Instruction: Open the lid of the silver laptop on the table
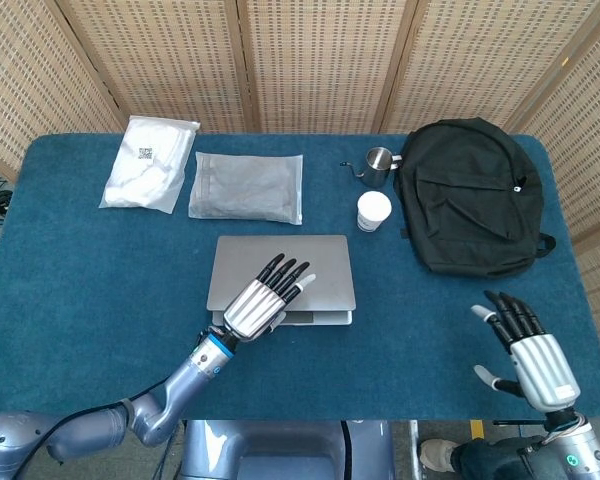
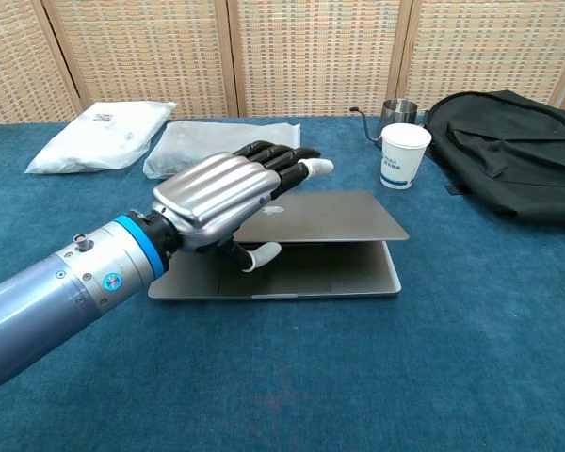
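Observation:
The silver laptop (image 1: 300,265) (image 2: 334,218) lies mid-table with its lid raised partway off the base (image 2: 311,279). My left hand (image 1: 263,300) (image 2: 228,200) grips the lid's front edge, fingers lying over the top and the thumb (image 2: 256,254) tucked underneath. In the head view my right hand (image 1: 525,345) hovers open near the table's front right corner, fingers spread, touching nothing; the chest view does not show it.
A white paper cup (image 1: 373,211) (image 2: 402,155) and a small metal pitcher (image 1: 377,163) (image 2: 396,114) stand behind the laptop. A black backpack (image 1: 470,195) (image 2: 513,151) lies at the right. Two plastic-wrapped packages (image 1: 246,186) (image 1: 150,162) lie at the back left.

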Tool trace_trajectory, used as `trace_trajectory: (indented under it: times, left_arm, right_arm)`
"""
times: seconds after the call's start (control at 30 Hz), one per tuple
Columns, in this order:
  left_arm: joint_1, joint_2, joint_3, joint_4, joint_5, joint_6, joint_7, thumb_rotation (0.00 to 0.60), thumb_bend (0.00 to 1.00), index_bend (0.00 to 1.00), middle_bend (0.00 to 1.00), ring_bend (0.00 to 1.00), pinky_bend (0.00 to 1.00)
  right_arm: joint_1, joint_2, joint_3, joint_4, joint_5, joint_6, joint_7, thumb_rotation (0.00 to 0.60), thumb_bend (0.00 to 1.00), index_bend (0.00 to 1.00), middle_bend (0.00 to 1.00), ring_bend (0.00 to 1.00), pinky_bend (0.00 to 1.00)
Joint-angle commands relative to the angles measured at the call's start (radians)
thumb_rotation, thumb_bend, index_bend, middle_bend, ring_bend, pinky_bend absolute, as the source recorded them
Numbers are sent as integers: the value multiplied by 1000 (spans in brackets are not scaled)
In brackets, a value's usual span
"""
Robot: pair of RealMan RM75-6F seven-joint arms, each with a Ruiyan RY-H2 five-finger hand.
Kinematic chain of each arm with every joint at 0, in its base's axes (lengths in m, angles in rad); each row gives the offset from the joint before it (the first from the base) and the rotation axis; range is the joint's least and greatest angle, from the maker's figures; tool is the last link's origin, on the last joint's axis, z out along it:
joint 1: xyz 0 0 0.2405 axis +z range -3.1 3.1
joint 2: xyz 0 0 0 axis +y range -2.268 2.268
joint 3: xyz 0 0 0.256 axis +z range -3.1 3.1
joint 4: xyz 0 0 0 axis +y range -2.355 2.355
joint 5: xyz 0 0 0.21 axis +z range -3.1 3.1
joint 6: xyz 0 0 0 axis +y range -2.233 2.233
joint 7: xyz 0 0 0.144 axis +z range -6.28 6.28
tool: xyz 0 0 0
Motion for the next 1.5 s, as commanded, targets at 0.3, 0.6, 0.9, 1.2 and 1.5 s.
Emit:
trace_trajectory:
  times: [0.3, 0.6, 0.9, 1.2, 1.5]
  left_arm:
    - [-16, 17, -7, -11, -5, 7, 9, 600, 416, 0, 0, 0, 0]
    - [-23, 50, -13, -37, -14, 12, 17, 600, 416, 0, 0, 0, 0]
    - [-24, 79, -12, -67, -26, 10, 17, 600, 416, 0, 0, 0, 0]
    - [-29, 103, -18, -88, -30, 19, 10, 600, 417, 0, 0, 0, 0]
    - [-32, 102, -12, -84, -38, 19, 1, 600, 418, 0, 0, 0, 0]
  right_arm:
    - [181, -108, -75, 51, -169, -213, 23, 600, 875, 209, 149, 43, 200]
    - [282, -131, -14, -112, 34, -492, -92, 600, 1000, 209, 153, 51, 201]
    - [333, -232, 54, -128, 192, -601, -286, 600, 1000, 209, 143, 51, 201]
    - [356, -321, 99, -159, 328, -616, -515, 600, 1000, 206, 89, 4, 201]
    - [394, -356, 112, -187, 506, -660, -689, 600, 1000, 111, 4, 0, 201]
